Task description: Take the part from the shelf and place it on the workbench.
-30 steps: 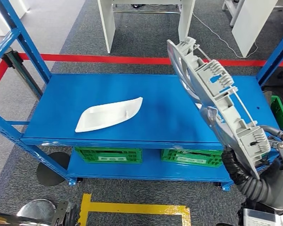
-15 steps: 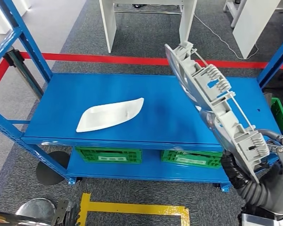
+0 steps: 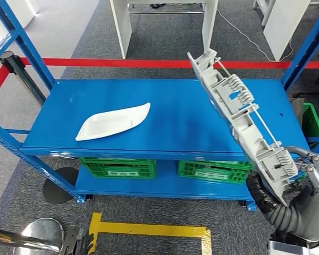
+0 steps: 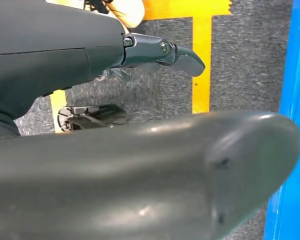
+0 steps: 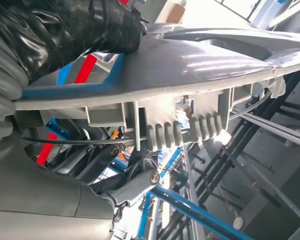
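A: Grey carpet floor [image 3: 158, 37], one red barrier belt strung above it behind the rack, yellow tape [image 3: 150, 230] in front. Count?

B: One blue shelf [image 3: 182, 122] top deck, blue uprights at the sides. Two green crates [image 3: 118, 168] on the lower deck, side by side. One white curved part [image 3: 112, 121] lying flat on the left half of the top deck, alone. White table legs [image 3: 120, 26] beyond the red belt.

A: Task part?

B: One long grey part [image 3: 246, 125], ribbed back facing the camera, tilted up over the shelf's right end, off the deck. Lower end sits in the right hand [image 3: 298, 191].

A: Right hand state?

B: Gripping the grey part. Right wrist view shows a dark-gloved finger [image 5: 103, 25] pressed on the part's smooth face, thumb under the ribbed side.

A: Left?

B: Left hand [image 4: 133, 165] hangs low over carpet and yellow tape, next to a blue shelf edge. Fingers straight out, nothing in them, thumb apart from the fingers.
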Available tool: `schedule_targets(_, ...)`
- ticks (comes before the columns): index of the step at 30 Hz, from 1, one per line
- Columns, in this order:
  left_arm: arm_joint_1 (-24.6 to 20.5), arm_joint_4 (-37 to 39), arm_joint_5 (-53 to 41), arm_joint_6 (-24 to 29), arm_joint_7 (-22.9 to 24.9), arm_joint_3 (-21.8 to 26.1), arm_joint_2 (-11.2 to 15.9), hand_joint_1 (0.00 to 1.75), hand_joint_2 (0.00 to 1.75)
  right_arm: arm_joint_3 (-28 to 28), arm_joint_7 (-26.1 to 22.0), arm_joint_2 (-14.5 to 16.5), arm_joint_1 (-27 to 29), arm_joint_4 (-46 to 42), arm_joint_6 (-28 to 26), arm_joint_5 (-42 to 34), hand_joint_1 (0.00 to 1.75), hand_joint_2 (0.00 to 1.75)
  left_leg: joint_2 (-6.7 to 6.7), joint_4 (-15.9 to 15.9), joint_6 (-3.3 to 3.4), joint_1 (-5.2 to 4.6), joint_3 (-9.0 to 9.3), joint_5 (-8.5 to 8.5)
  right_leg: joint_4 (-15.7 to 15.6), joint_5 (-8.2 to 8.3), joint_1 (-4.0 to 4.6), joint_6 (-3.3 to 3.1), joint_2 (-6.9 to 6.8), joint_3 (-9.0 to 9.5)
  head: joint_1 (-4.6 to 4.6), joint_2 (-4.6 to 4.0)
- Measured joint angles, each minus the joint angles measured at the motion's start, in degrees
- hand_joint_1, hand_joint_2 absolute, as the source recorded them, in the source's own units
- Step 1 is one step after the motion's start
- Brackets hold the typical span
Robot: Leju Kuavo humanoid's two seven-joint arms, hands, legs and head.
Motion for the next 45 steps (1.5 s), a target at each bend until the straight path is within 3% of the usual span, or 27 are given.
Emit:
schedule_targets(2, -0.12, 0.0, -0.01, 0.0, 0.01, -0.01, 0.11, 0.0, 0.0, 0.03, -0.01, 0.0, -0.01, -0.02, 0.0, 0.0, 1.75, 1.75, 0.08, -7.56, 1.08, -0.44, 4.23, 1.93, -0.04, 0.58, 0.14, 0.28, -0.06, -0.36, 0.07, 0.0)
schedule_targets(3, -0.15, 0.0, -0.01, 0.0, 0.02, -0.02, 0.16, 0.0, 0.0, 0.03, -0.01, 0.0, -0.03, -0.04, -0.01, 0.0, 1.75, 1.75, 0.11, -9.62, 1.38, -0.68, 5.2, 2.23, -0.13, 0.94, 0.05, 0.56, -0.1, -0.54, 0.1, 0.0)
schedule_targets(6, -0.11, 0.01, -0.02, 0.01, 0.04, -0.03, 0.14, 0.0, 0.0, 0.05, 0.01, -0.03, -0.01, -0.06, -0.02, 0.0, 1.75, 1.75, 0.22, -11.13, 1.54, -0.91, 4.98, 3.37, -0.59, 1.89, -0.24, 1.61, -0.07, -1.01, 0.09, 0.0)
schedule_targets(8, -0.19, 0.01, -0.02, 0.01, 0.04, -0.02, 0.07, 0.0, 0.0, 0.09, -0.01, -0.12, 0.0, -0.07, -0.02, 0.0, 1.75, 1.75, 0.45, -12.25, 1.86, -0.56, 4.42, 4.82, 1.02, -0.28, -0.07, 2.12, 0.18, -2.16, 0.23, 0.0)
schedule_targets(11, -0.3, 0.02, 0.0, 0.01, 0.05, 0.02, 0.0, 0.0, 0.0, 0.19, -0.01, -0.2, -0.02, -0.07, -0.02, -0.01, 1.75, 1.75, 0.58, -12.37, 2.11, -0.41, 2.53, 6.41, 10.19, -6.93, -0.06, 2.6, 0.32, -4.91, 0.39, 0.0)
schedule_targets(12, -0.29, 0.02, 0.0, 0.0, 0.05, 0.02, -0.03, 0.0, 0.0, 0.22, 0.0, -0.22, 0.02, -0.06, -0.02, -0.02, 1.75, 1.75, 0.6, -12.11, 2.08, -0.43, 1.76, 6.8, 12.94, -7.83, -0.09, 2.72, 0.32, -5.33, 0.39, 0.0)
schedule_targets(13, -0.29, 0.02, -0.01, 0.0, 0.05, 0.02, -0.07, 0.0, 0.0, 0.23, 0.01, -0.25, 0.05, -0.05, -0.02, -0.02, 1.75, 1.75, 0.61, -11.78, 2.0, -0.42, 0.95, 7.17, 14.01, -7.44, -0.12, 2.84, 0.31, -4.92, 0.38, 0.0)
schedule_targets(14, -0.29, 0.02, -0.01, 0.0, 0.05, 0.02, -0.09, 0.0, 0.0, 0.23, 0.02, -0.27, 0.06, -0.05, -0.02, -0.02, 1.75, 1.75, 0.6, -11.41, 1.88, -0.38, 0.16, 7.5, 13.01, -6.06, -0.16, 2.93, 0.31, -3.51, 0.39, 0.0)
schedule_targets(16, -0.29, 0.02, -0.01, 0.0, 0.05, 0.02, -0.13, 0.0, 0.0, 0.24, 0.08, -0.29, -0.04, -0.05, -0.02, 0.03, 1.75, 1.75, 0.56, -10.52, 1.47, -0.33, -1.29, 8.02, 5.98, -3.62, -0.29, 3.11, 0.34, 1.8, 0.39, 0.0)
schedule_targets(18, -0.28, 0.02, 0.0, -0.01, 0.06, 0.02, -0.14, 0.0, 0.0, 0.25, 0.32, -0.31, -0.09, -0.07, -0.02, 0.26, 1.75, 1.75, 0.5, -9.66, 0.9, -0.42, -2.31, 8.56, -0.5, -3.86, -0.19, 2.87, 0.53, 5.98, 0.35, 0.0)
schedule_targets(19, -0.26, 0.02, -0.01, -0.01, 0.05, 0.02, -0.14, 0.0, 0.0, 0.26, 0.49, -0.32, -0.08, -0.07, -0.02, 0.48, 1.75, 1.75, 0.47, -9.45, 0.59, -0.48, -2.62, 8.93, -1.75, -4.43, -0.05, 2.59, 0.61, 6.64, 0.35, 0.0)
schedule_targets(21, -0.21, 0.04, -0.02, 0.0, 0.04, 0.02, -0.11, 0.0, 0.0, 0.26, 0.77, -0.33, -0.03, -0.06, -0.02, 0.92, 1.75, 1.75, 0.43, -9.28, -0.02, -0.41, -3.0, 9.55, -1.95, -3.91, 0.0, 1.66, 0.54, 5.99, 0.35, 0.0)
schedule_targets(23, -0.17, 0.08, -0.03, 0.0, 0.04, 0.02, -0.05, 0.0, 0.0, 0.25, 0.98, -0.35, -0.07, -0.06, -0.02, 1.19, 1.75, 1.75, 0.46, -7.78, -0.72, -0.27, -3.68, 7.38, -2.01, -3.01, -0.16, 0.51, 0.28, 4.8, 0.25, 0.0)
schedule_targets(24, -0.17, 0.1, -0.03, 0.0, 0.04, 0.02, -0.04, 0.0, 0.0, 0.24, 1.08, -0.36, -0.09, -0.06, -0.02, 1.18, 1.75, 1.75, 0.49, -5.53, -1.05, -0.17, -4.35, 4.86, -2.08, -2.45, -0.26, 0.04, 0.13, 4.19, 0.17, 0.0)
schedule_targets(26, -0.2, 0.11, -0.09, -0.01, 0.04, 0.0, -0.08, 0.0, 0.0, 0.23, 1.28, -0.37, -0.06, -0.05, -0.01, 1.07, 1.75, 1.75, 0.51, 1.6, -1.54, 0.03, -6.0, -0.55, -2.02, -1.22, -0.21, -0.37, 0.02, 2.98, 0.04, 0.0)
schedule_targets(27, -0.22, 0.11, -0.11, -0.01, 0.04, -0.02, -0.1, 0.0, 0.0, 0.23, 1.36, -0.37, -0.02, -0.05, 0.0, 0.95, 1.75, 1.75, 0.52, 4.73, -1.66, 0.13, -6.39, -1.92, -1.95, -0.54, -0.17, -0.37, -0.01, 2.25, 0.02, 0.0)
schedule_targets(29, -0.23, 0.11, -0.15, -0.01, 0.04, -0.04, -0.12, 0.0, 0.0, 0.23, 1.4, -0.38, 0.08, -0.04, 0.02, 0.69, 1.75, 1.75, 0.52, 5.79, -1.59, 0.2, -4.74, -0.95, -1.77, 0.68, -0.06, -0.27, -0.03, 0.58, 0.02, 0.0)
schedule_targets(31, -0.29, 0.11, -0.15, 0.0, 0.03, -0.04, -0.08, 0.0, 0.0, 0.23, 1.35, -0.39, 0.15, -0.05, 0.04, 0.39, 1.75, 1.75, 0.51, -1.03, -0.96, 0.1, 0.48, 1.8, -1.63, 1.66, 0.05, -0.05, -0.02, -0.7, 0.02, 0.0)
schedule_targets(33, -0.44, 0.11, -0.15, 0.0, -0.01, -0.04, 0.02, 0.0, 0.0, 0.23, 1.29, -0.39, 0.18, -0.06, 0.08, 0.13, 1.75, 1.75, 0.51, -9.29, -0.22, -0.18, 5.59, 2.39, -1.65, 2.62, 0.15, 0.49, -0.05, -1.48, 0.07, 0.0)
schedule_targets(34, -0.51, 0.11, -0.15, -0.01, -0.04, -0.05, 0.06, 0.0, 0.0, 0.23, 1.28, -0.4, 0.18, -0.06, 0.14, 0.01, 1.75, 1.75, 0.5, -11.6, 0.04, -0.37, 6.77, 2.19, -1.77, 3.15, 0.07, 0.87, -0.1, -1.68, 0.05, 0.0)
schedule_targets(36, -0.52, 0.12, -0.15, -0.02, -0.11, -0.05, 0.07, 0.0, 0.0, 0.25, 1.28, -0.43, 0.17, -0.06, 0.31, -0.23, 1.75, 1.75, 0.5, -12.66, 0.41, -0.59, 6.59, 2.75, -2.19, 4.2, -0.09, 1.68, -0.17, -1.86, 0.01, 0.0)
schedule_targets(38, -0.55, 0.14, -0.15, -0.03, -0.13, -0.04, -0.02, 0.0, 0.0, 0.26, 1.26, -0.58, 0.28, -0.06, 0.47, -0.41, 1.75, 1.75, 0.72, -13.29, 1.1, -0.4, 5.71, 4.18, -1.24, 2.65, -0.11, 2.19, 0.02, -2.67, 0.08, 0.0)
schedule_targets(41, -0.6, 0.15, -0.13, -0.04, -0.11, 0.0, -0.01, 0.0, 0.0, 0.34, 1.19, -0.7, 0.57, -0.06, 0.55, -0.61, 1.75, 1.75, 0.96, -13.43, 1.73, -0.25, 3.34, 6.28, 7.56, -5.48, -0.11, 2.65, 0.25, -5.31, 0.27, 0.0)
schedule_targets(42, -0.56, 0.15, -0.11, -0.04, -0.11, 0.02, 0.02, 0.0, 0.0, 0.38, 1.19, -0.7, 0.77, -0.06, 0.55, -0.64, 1.75, 1.75, 0.97, -13.26, 1.71, -0.29, 2.43, 6.91, 11.19, -7.21, -0.13, 2.78, 0.25, -5.84, 0.27, 0.0)
schedule_targets(43, -0.53, 0.16, -0.11, -0.05, -0.11, 0.04, 0.01, 0.0, 0.0, 0.42, 1.2, -0.7, 0.98, -0.06, 0.55, -0.63, 1.75, 1.75, 0.97, -13.06, 1.67, -0.32, 1.48, 7.51, 13.64, -7.55, -0.13, 2.9, 0.25, -5.78, 0.25, 0.0)
schedule_targets(44, -0.5, 0.16, -0.11, -0.07, -0.1, 0.04, 0.0, 0.0, 0.0, 0.46, 1.25, -0.7, 1.14, -0.06, 0.54, -0.56, 1.75, 1.75, 0.97, -12.77, 1.57, -0.32, 0.49, 8.08, 14.27, -6.62, -0.13, 2.97, 0.25, -4.86, 0.26, 0.0)
schedule_targets(45, -0.48, 0.17, -0.11, -0.08, -0.09, 0.04, -0.01, 0.0, 0.0, 0.51, 1.3, -0.7, 1.23, -0.06, 0.52, -0.43, 1.75, 1.75, 0.96, -12.39, 1.41, -0.29, -0.49, 8.59, 12.77, -4.94, -0.15, 3.0, 0.25, -2.9, 0.25, 0.0)
